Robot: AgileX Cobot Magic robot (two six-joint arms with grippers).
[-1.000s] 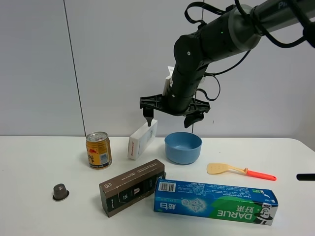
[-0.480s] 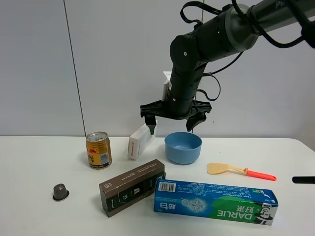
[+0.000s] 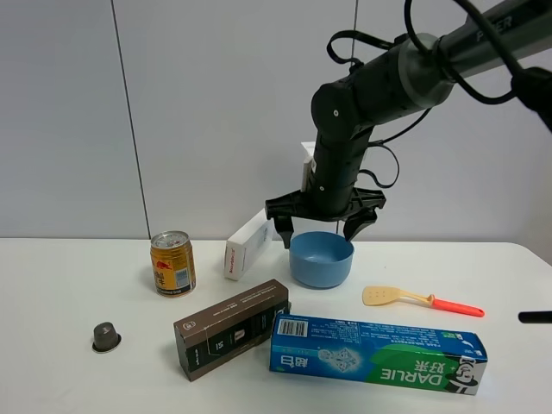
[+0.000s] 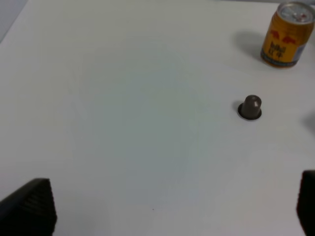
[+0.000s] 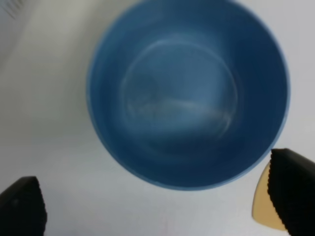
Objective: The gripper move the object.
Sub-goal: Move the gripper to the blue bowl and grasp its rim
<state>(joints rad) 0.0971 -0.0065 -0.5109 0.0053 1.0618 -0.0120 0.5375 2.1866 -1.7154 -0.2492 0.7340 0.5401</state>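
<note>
**Item 1, right gripper** (image 3: 317, 235): black two-finger claw on dark grey arm (image 3: 388, 73). Jaws spread wide, nothing held. Hangs straight over the bowl with one finger either side of the rim. No contact visible. Prob. centred this way so the jaws can drop and close on the bowl

**Item 2, bowl** (image 3: 321, 259): plain blue, round, upright, empty per wrist view. Sits on white table (image 3: 69, 285) towards the back, between white box (image 3: 248, 244) and spatula (image 3: 414, 299), apart from both. Open top and clear sides leave room for the fingers. Task est. at approach stage, bowl not yet gripped

**Item 3, left gripper** (image 4: 167, 209): only finger ends show. Wide apart, empty, over bare table. Appears parked out of the way

**Item 4, misc. on table**: drink can (image 3: 172, 264), capsule (image 3: 106, 336), brown box (image 3: 231, 328), toothpaste box (image 3: 375, 352). All nearer the front, none under the claw

**Risk (est.)**: smooth wall, may slip if pinched off-centre
</note>
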